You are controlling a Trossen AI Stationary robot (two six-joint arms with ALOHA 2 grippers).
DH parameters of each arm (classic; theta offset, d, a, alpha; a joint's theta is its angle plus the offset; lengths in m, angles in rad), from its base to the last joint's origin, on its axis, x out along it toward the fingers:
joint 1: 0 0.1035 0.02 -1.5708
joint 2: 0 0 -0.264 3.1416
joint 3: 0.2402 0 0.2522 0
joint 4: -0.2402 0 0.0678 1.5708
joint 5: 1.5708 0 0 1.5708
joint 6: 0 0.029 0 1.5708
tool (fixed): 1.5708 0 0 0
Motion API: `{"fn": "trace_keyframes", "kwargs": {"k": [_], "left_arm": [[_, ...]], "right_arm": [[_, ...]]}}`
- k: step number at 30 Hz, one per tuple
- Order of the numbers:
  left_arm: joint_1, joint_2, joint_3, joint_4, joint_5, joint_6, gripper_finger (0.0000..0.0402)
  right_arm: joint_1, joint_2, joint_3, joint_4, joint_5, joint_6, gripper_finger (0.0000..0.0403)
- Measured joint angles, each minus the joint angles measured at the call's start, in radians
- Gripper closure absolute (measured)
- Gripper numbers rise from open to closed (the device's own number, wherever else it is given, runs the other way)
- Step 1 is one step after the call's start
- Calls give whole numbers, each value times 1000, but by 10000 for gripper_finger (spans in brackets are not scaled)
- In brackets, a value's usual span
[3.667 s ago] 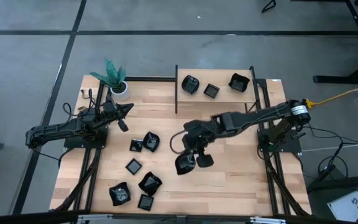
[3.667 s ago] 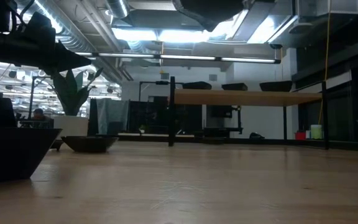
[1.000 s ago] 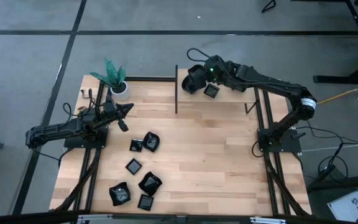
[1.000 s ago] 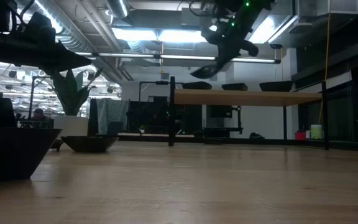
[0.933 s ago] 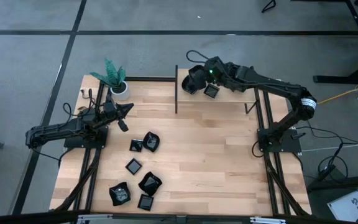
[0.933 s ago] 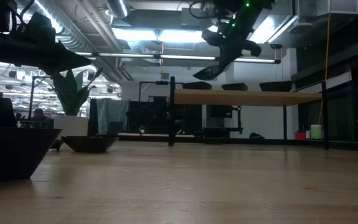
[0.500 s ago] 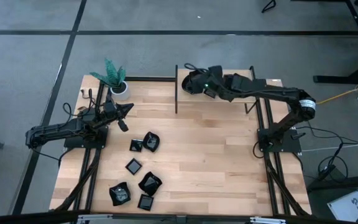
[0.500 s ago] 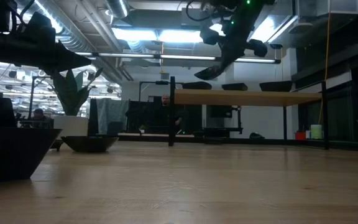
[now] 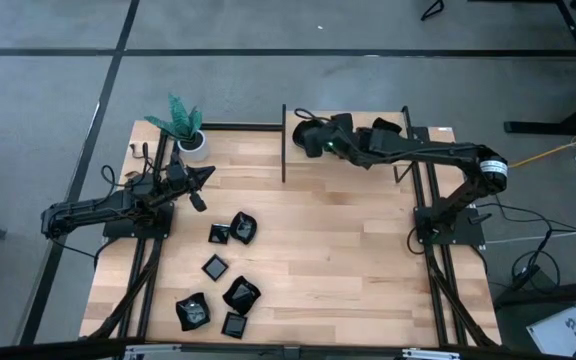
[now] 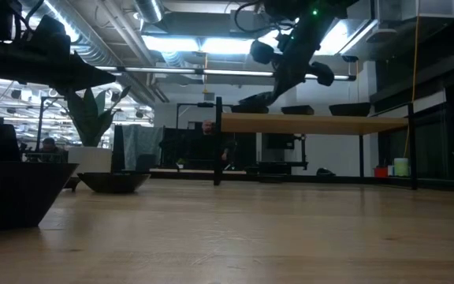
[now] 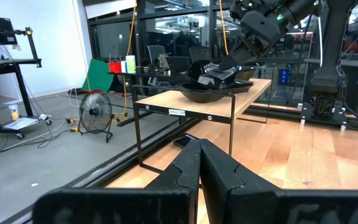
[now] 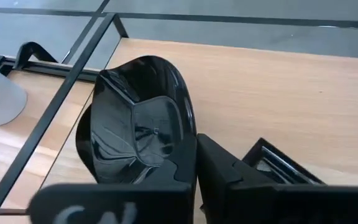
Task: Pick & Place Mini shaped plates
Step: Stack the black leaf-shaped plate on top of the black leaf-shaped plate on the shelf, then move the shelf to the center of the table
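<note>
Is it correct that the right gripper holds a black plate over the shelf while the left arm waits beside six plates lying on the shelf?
Not quite. The six plates near the left arm lie on the table, not on the shelf, as the high view shows. The right gripper does hold a black plate over the shelf, and the left gripper waits.

A robotics lab or industrial workshop. The pale wooden surface (image 9: pixel 348 250) stands on a grey concrete floor (image 9: pixel 268 80) marked with dark lines. Exposed ducts and strip lights (image 10: pixel 203 43) run across the ceiling. Beyond the surface, toward 2 o'clock, stand office chairs (image 11: pixel 194 56), a floor fan (image 11: pixel 96 112) and a metal equipment stand (image 11: pixel 8 62), with cables trailing on the floor.
</note>
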Motion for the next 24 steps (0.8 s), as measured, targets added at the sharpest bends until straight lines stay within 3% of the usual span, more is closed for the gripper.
{"fn": "trace_keyframes", "kwargs": {"k": [6,15,24], "left_arm": [[0,0,0,0,0,0,398],[0,0,0,0,0,0,398],[0,0,0,0,0,0,398]], "right_arm": [[-2,0,0,15,1,-58,363],[-1,0,0,47,-3,-163,284],[-1,0,0,56,-132,-220,207]]}}
